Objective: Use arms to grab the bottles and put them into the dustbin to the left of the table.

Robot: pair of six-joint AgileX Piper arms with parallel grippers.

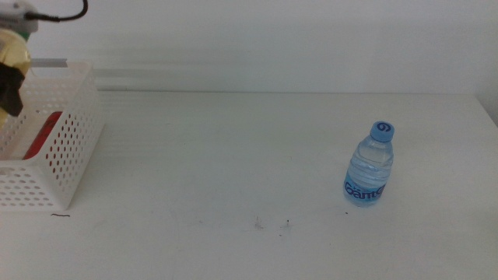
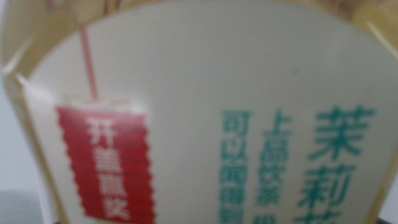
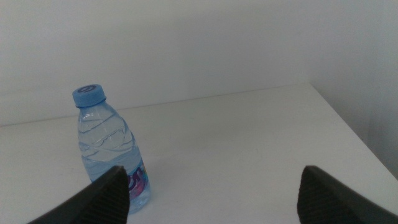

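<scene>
my left gripper [image 1: 9,82] hangs over the white perforated dustbin [image 1: 66,148] at the table's [image 1: 233,171] left edge, clamped on the yellow tea bottle [image 2: 205,112], whose label fills my left wrist view. a red can [image 1: 43,134] lies inside the bin. my right gripper [image 3: 214,196] is spread apart, near the upright blue-capped water bottle [image 1: 370,165].

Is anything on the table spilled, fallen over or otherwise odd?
Nothing stands out. The water bottle stands upright and capped on the table. The red can already lies in the dustbin, and the left end effector holds the tea bottle above it.
</scene>
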